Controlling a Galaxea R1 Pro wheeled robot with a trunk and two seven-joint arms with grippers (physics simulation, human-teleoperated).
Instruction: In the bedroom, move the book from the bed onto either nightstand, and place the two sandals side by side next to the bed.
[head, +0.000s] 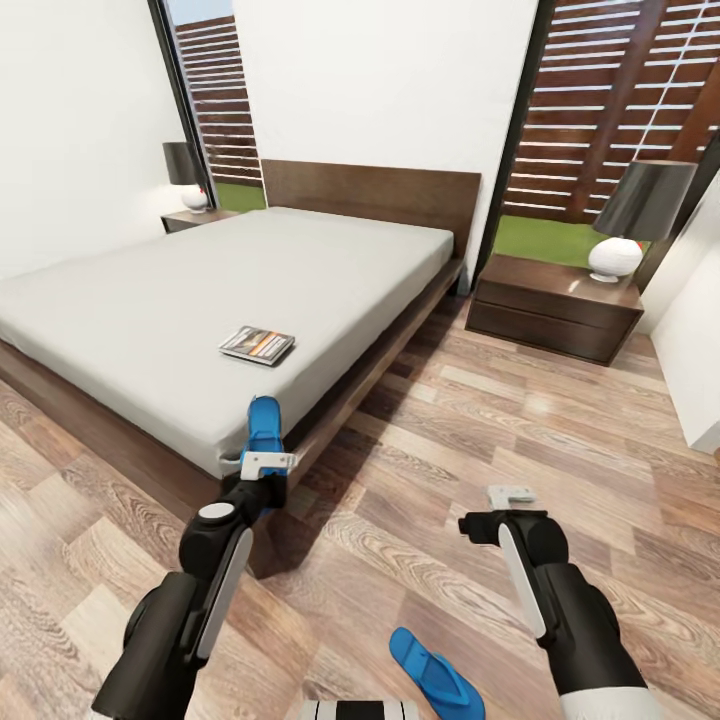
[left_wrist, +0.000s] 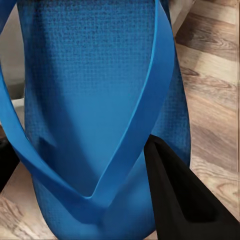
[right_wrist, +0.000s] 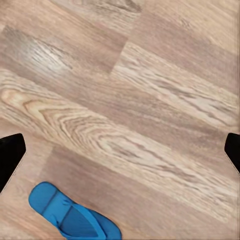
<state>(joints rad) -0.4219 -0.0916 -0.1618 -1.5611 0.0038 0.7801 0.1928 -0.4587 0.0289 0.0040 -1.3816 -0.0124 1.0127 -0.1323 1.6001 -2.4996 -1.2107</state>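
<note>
Left end effector (head: 264, 452) is clamped on one blue sandal (head: 265, 420), which it carries heel-outward over the near corner of the bed (head: 300, 270). In the left wrist view that sandal (left_wrist: 95, 100) looms close, its straps meeting in a V beside a dark finger (left_wrist: 180, 195) pressing on its edge; the grip looks to be on the rim of the sole, which would let the shoe be laid flat on the floor without the fingers being trapped beneath it. The left arm reaches forward and slightly inward, forearm nearly level, wrist in line with it.

The right end effector (head: 495, 510) hangs with its fingers spread wide and nothing between them, palm down above bare wood-plank floor (head: 520, 420). Its wrist camera shows the dark fingertips at either edge of the picture and the second sandal (right_wrist: 70, 215) lying on the planks, off to one side and not between the fingers. In the head view this second sandal (head: 435, 675) rests on the floor close to the robot's base, well short of the bed. The right arm is bent at the elbow, forearm angled forward and inward.

Farther off, the book (head: 257, 344) lies flat on the mattress near the right-hand edge, untouched. Beyond the bed's right side stands a nightstand (head: 555, 305) bearing a lamp (head: 635, 215); a second nightstand (head: 195, 217) sits at the far left by the headboard. Judging by this, the sandal pairing is under way and the book step is not yet begun.
</note>
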